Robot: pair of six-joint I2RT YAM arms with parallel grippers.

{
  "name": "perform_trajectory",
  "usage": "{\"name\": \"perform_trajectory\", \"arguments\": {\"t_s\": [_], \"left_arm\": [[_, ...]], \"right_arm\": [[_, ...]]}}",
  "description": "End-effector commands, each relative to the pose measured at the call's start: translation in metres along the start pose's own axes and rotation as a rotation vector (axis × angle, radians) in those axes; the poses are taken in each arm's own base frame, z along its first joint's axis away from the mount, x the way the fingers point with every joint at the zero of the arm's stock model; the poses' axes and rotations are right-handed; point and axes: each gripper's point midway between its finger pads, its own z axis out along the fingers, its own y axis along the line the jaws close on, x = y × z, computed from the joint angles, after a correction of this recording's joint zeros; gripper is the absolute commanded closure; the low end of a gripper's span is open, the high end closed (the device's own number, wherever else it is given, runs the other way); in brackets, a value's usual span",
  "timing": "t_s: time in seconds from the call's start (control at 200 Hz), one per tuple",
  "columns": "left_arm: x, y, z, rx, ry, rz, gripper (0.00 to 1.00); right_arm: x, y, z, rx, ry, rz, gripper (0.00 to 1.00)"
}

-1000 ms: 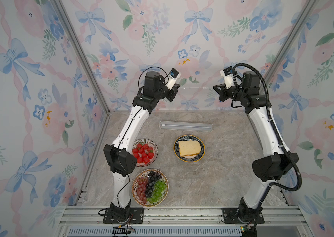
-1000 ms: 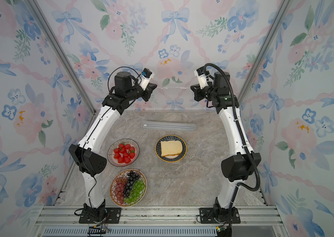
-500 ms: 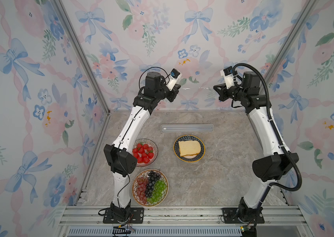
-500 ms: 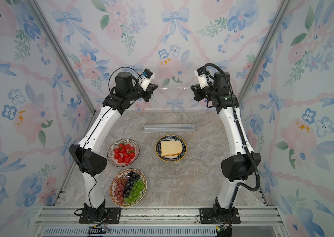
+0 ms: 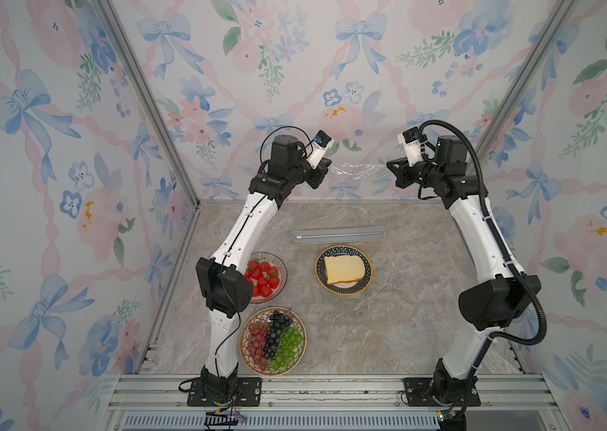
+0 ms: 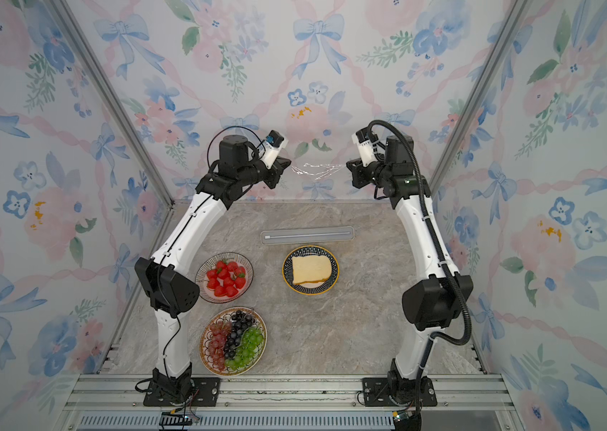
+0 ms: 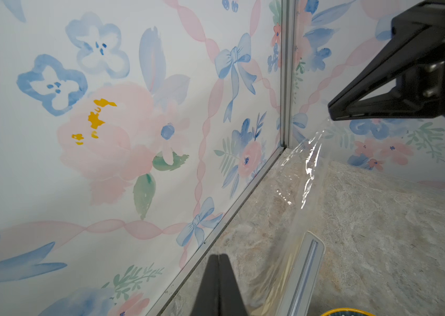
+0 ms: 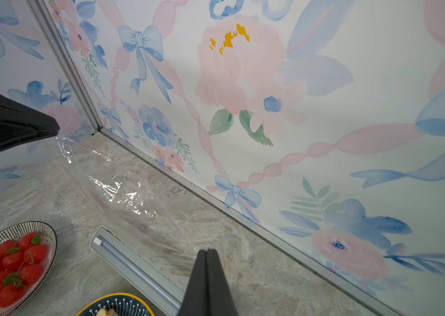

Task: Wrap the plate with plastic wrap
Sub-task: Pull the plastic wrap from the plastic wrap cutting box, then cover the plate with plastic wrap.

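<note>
Both arms have sunk a touch since a second ago, wrists a little lower against the back wall. The box may have crept a shade toward the plate, though that shift is too slight to be sure of. The plastic wrap [image 5: 356, 170] is stretched as a crinkled, glinting band between the two tools, high in the air over the far edge of the worktop [image 5: 406, 317], and shows in both top views [image 6: 313, 169]. The left tool [image 5: 329, 168] is pinched fully closed on one end of the film and the right tool [image 5: 388, 166] on the other, tips facing. Each wrist view shows its own fingers [image 7: 210, 284] pressed flat together [image 8: 199, 281]. From the tips the film falls as a clear sheet toward the box [image 5: 338, 236], long, narrow and grey-topped, with a small white slider [image 5: 299, 236] at one end, lying flat. Just in front of it stands the plate [image 5: 368, 274], dark blue with a yellow rim, carrying a bread slice [image 5: 343, 269], well below the stretched band. Toward the robot's left sits a striped bowl [image 5: 282, 274] of strawberries [image 5: 263, 278], and nearer the front a dish [image 5: 302, 349] of grapes [image 5: 274, 341]. The worktop is grey-brown marbled stone. Wallpaper [image 5: 294, 56] with blue bows and pink ribbons covers three walls, and an aluminium rail [image 5: 332, 392] at the front carries both arm bases.
</note>
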Motion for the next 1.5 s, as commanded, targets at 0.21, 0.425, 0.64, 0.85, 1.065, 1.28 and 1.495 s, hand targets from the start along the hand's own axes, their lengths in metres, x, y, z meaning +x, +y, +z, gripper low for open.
{"name": "perform_trajectory", "arguments": {"t_s": [0.21, 0.425, 0.64, 0.85, 1.065, 1.28, 1.495], "left_arm": [[-0.032, -0.007, -0.029, -0.011, -0.068, 0.049, 1.0], [-0.003, -0.048, -0.055, 0.016, 0.027, 0.067, 1.0], [0.044, -0.119, -0.08, 0.05, 0.118, 0.047, 1.0], [0.115, -0.179, -0.099, 0.128, 0.163, -0.087, 1.0], [0.196, -0.211, -0.114, 0.156, 0.32, -0.196, 1.0], [0.233, -0.242, -0.133, 0.202, 0.378, -0.283, 1.0], [0.269, -0.277, -0.136, 0.271, 0.45, -0.354, 1.0]], "right_arm": [[-0.014, 0.006, -0.024, 0.009, -0.055, -0.002, 1.0], [0.014, 0.032, -0.046, -0.003, -0.028, 0.024, 1.0], [0.076, 0.066, -0.063, 0.019, 0.062, 0.075, 1.0], [0.161, 0.093, -0.083, 0.056, 0.214, 0.171, 1.0], [0.239, 0.101, -0.113, 0.144, 0.367, 0.265, 1.0], [0.285, 0.117, -0.127, 0.15, 0.463, 0.374, 1.0], [0.33, 0.129, -0.137, 0.178, 0.569, 0.477, 1.0]]}}
